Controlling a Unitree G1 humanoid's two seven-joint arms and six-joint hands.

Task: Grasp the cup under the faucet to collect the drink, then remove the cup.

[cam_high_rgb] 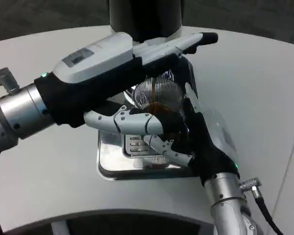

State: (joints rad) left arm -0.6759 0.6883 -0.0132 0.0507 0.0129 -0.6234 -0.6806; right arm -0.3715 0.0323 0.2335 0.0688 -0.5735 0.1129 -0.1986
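Note:
A clear ridged cup (158,91) stands on the silver drip tray (110,164) in front of the dark dispenser (144,14), with an amber tint low inside it. My right hand (206,132) comes in from the lower right and reaches for the cup, its fingers (172,152) curved around the cup's near side. My left hand (100,56) reaches in from the left above the cup, its long fingers (196,40) stretched out against the dispenser's front. Its thumb (122,120) lies below, beside the cup. The faucet is hidden behind the left hand.
The tray's slotted grate (136,145) shows in front of the cup. White table (44,176) spreads around the tray, its curved front edge near the bottom of the picture. A black cable (264,210) hangs from my right wrist.

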